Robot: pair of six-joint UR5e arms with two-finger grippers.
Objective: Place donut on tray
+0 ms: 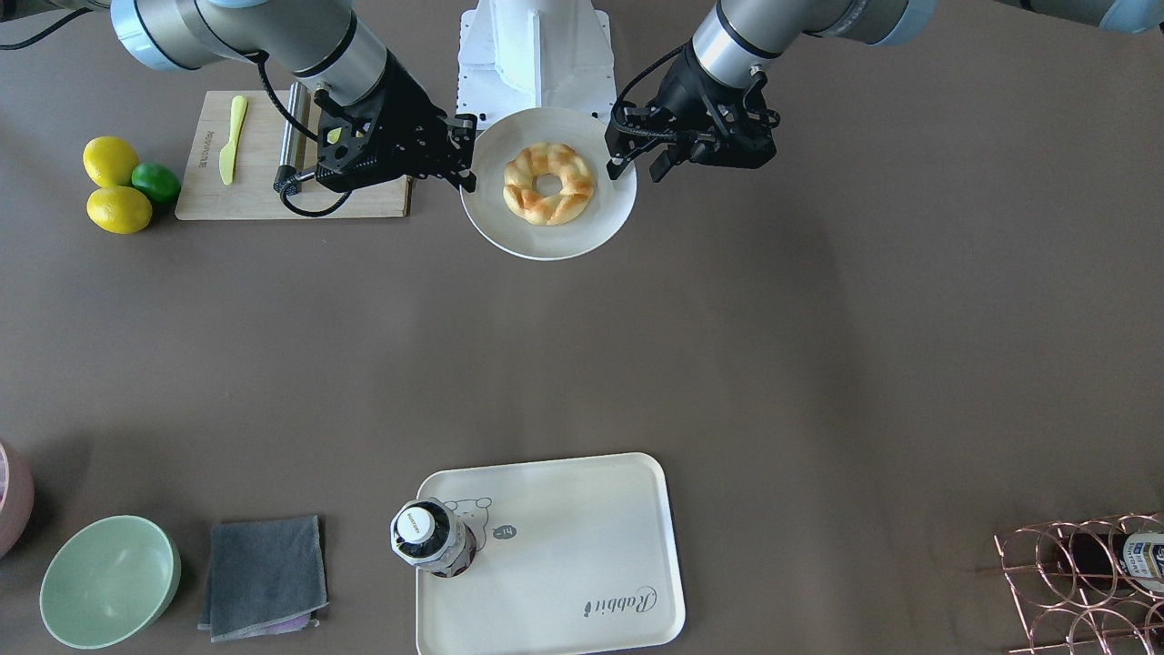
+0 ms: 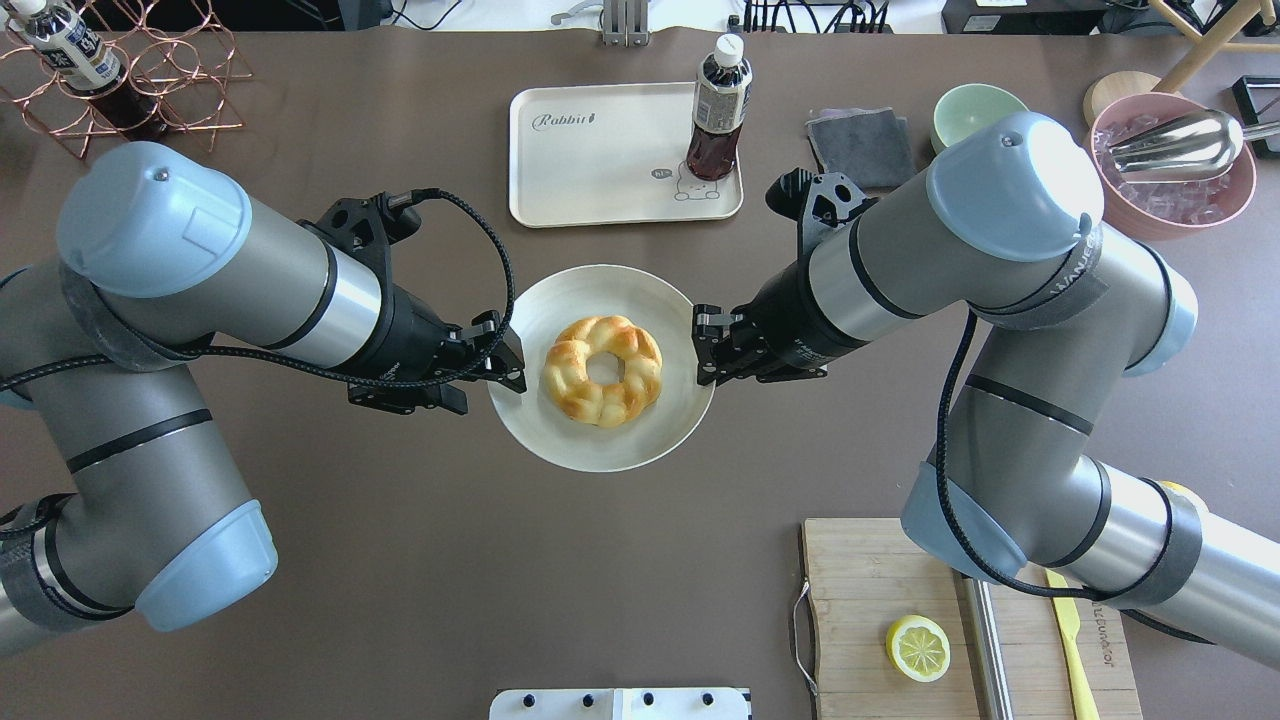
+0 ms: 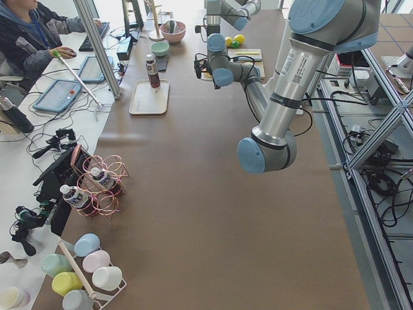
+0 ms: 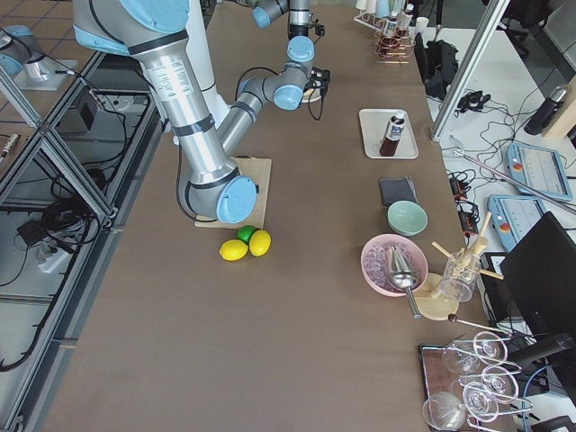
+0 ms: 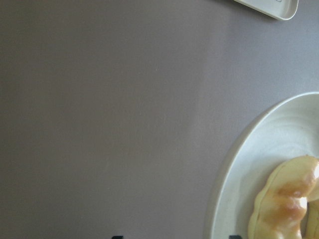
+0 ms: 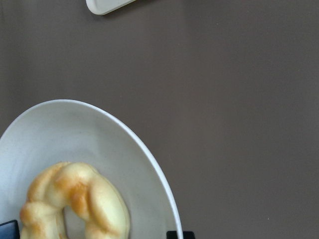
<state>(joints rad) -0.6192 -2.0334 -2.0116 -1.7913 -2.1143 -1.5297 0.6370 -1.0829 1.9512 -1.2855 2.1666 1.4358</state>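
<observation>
The braided golden donut lies in the middle of a round off-white plate near the robot's side of the table; it also shows in the front view. My left gripper is open and empty at the plate's left rim. My right gripper is closed on the plate's right rim. Neither touches the donut. The wrist views show the donut and the plate's rim. The cream "Rabbit" tray lies beyond the plate, also seen in the front view.
A dark drink bottle stands on the tray's right end. A cutting board with a lemon slice lies by the right arm. A grey cloth, green bowl, pink bowl and wire rack line the far edge.
</observation>
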